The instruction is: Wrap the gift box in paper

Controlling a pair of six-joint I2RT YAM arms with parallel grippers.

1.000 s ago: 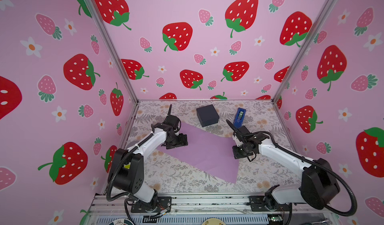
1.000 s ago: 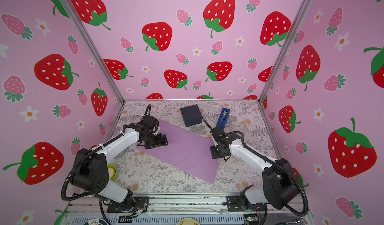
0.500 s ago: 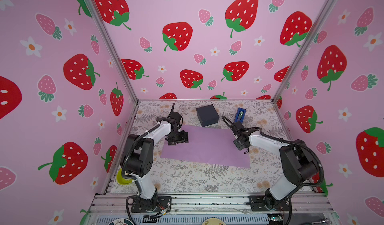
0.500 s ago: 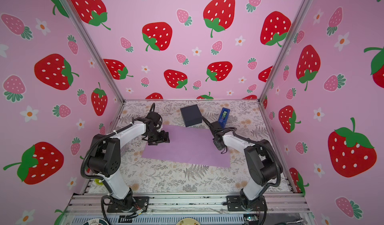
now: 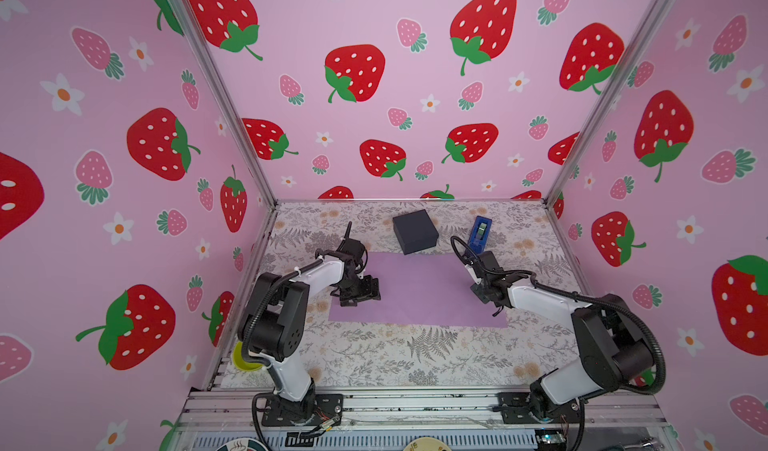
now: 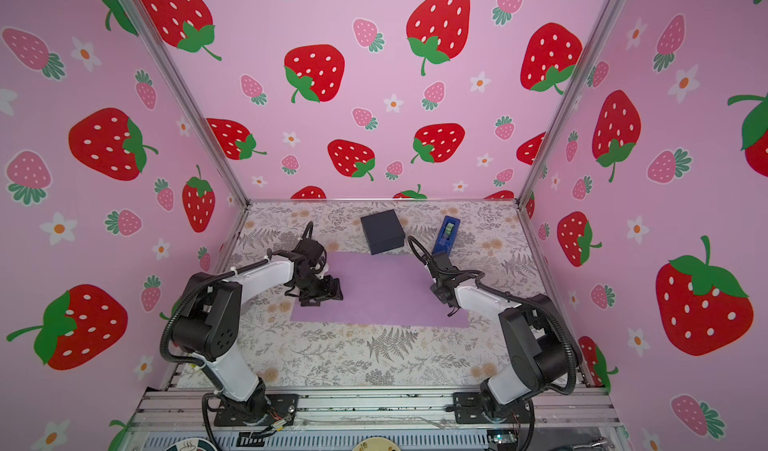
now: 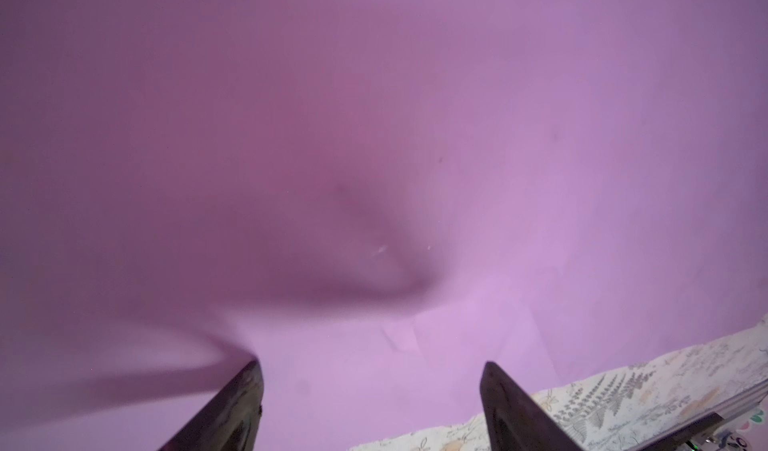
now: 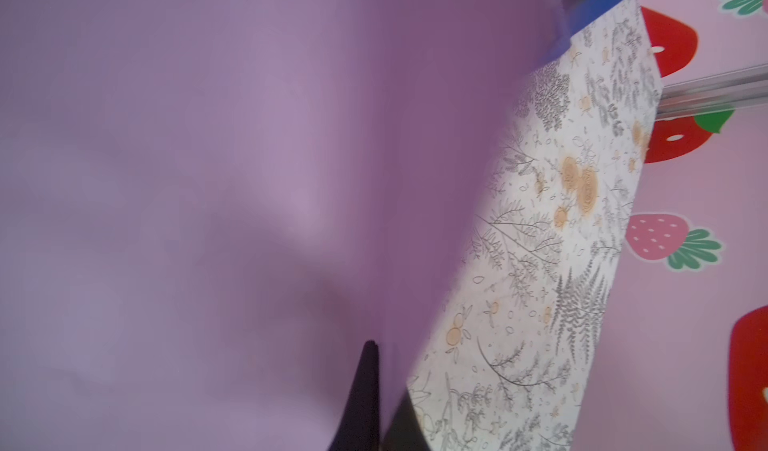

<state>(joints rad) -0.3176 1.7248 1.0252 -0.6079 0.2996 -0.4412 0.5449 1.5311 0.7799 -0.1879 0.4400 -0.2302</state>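
The paper (image 5: 419,291) (image 6: 382,293) lies flat on the table, lilac side up, its long edges parallel to the front. The black gift box (image 5: 415,232) (image 6: 382,232) stands just behind the paper's back edge, touched by neither gripper. My left gripper (image 5: 360,294) (image 6: 323,294) (image 7: 371,365) is open over the paper's left end, fingers wide apart with only paper (image 7: 415,137) between them. My right gripper (image 5: 484,294) (image 6: 444,295) (image 8: 384,378) is at the paper's right edge, shut on the paper (image 8: 208,178), one finger on top and one at the edge.
A blue tape dispenser (image 5: 480,230) (image 6: 446,233) stands behind the right gripper, to the right of the box. A yellow-green object (image 5: 243,359) sits at the front left corner by the left arm's base. Strawberry walls enclose three sides of the floral table (image 5: 415,357).
The paper has turned from lying diagonally to lying square with the table's front edge. My right gripper has shifted toward the back with it. The box and dispenser have not moved.
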